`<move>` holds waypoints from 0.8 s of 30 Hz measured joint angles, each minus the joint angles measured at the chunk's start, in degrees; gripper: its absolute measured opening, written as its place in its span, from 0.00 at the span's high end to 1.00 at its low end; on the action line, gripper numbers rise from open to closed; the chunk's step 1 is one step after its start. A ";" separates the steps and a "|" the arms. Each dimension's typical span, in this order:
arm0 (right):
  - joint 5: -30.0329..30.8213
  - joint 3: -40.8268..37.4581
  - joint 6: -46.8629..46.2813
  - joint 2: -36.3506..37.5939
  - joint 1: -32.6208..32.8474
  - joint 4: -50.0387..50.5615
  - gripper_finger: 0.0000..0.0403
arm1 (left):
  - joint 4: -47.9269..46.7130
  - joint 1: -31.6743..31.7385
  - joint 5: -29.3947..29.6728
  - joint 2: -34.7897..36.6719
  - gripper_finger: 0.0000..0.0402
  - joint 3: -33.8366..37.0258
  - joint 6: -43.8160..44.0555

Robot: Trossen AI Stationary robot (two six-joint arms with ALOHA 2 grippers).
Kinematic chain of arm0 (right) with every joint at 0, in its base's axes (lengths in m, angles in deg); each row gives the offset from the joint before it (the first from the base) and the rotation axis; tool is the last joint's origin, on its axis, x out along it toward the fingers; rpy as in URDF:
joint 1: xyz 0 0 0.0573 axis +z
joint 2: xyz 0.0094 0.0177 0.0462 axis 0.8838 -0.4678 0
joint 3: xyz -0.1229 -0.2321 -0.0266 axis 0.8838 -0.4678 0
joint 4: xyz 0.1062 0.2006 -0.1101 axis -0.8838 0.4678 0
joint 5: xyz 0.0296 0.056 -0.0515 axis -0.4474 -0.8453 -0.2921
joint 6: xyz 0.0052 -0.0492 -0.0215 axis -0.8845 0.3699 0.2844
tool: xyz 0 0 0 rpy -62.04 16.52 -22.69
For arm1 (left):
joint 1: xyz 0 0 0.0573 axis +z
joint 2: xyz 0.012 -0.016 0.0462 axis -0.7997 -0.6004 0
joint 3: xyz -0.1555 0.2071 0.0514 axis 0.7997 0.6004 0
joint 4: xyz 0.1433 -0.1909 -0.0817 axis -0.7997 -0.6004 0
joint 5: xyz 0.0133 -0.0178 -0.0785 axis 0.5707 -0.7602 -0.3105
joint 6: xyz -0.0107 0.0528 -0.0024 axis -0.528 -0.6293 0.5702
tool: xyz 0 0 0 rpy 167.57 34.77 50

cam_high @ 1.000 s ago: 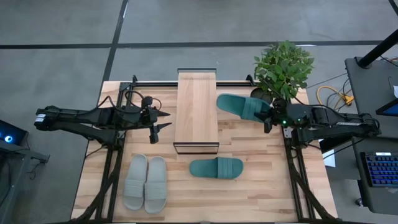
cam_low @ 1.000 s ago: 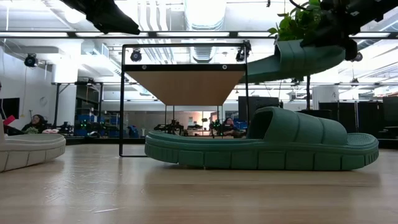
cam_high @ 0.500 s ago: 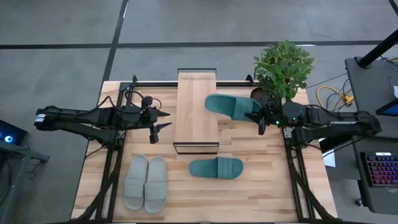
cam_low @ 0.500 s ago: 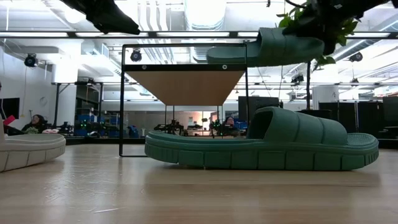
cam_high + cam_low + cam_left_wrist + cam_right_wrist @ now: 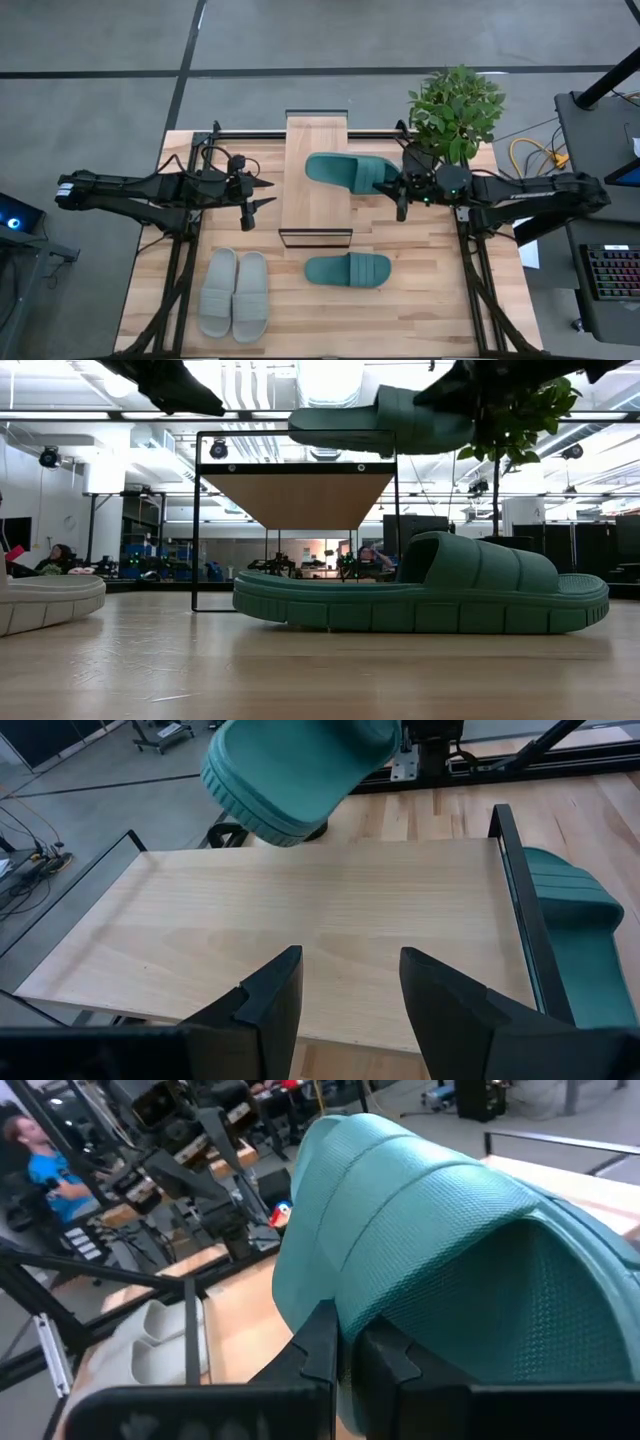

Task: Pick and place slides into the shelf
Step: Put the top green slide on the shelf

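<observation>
A teal slide (image 5: pixel 345 172) hangs in the air with its far end over the shelf (image 5: pixel 318 215), a light plank in a black wire frame. My right gripper (image 5: pixel 401 192) is shut on it, just right of the shelf. The low view shows this slide (image 5: pixel 380 422) above the plank (image 5: pixel 300 495). A second teal slide (image 5: pixel 348 270) lies sole-down on the table near the shelf's front end. A grey pair (image 5: pixel 233 293) lies side by side at the front left. My left gripper (image 5: pixel 345 982) waits open, left of the shelf, pointing across the plank. My right gripper pinches the ribbed strap's edge (image 5: pixel 330 1285) between its two fingers. The fingers come nearly level from the table's right side. The slide is lifted clear, sole down and about level, reaching leftward from the fingers over the plank.
A potted plant (image 5: pixel 455 110) stands at the back right corner, close behind my right arm. The shelf's black end frame (image 5: pixel 520 890) rises above the plank's edge. Bare tabletop lies between the grey pair and the front teal slide.
My right gripper has gone toward the table's left edge with the teal slide, still shut on it. The slide has moved from beside the shelf to partly over the plank, and has levelled out from a downward tilt.
</observation>
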 joint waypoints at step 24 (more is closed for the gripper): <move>-4.08 2.95 -1.03 -1.91 -0.02 -2.65 0.97 | 35.10 0.00 40.55 -17.84 0.61 0.00 -76.09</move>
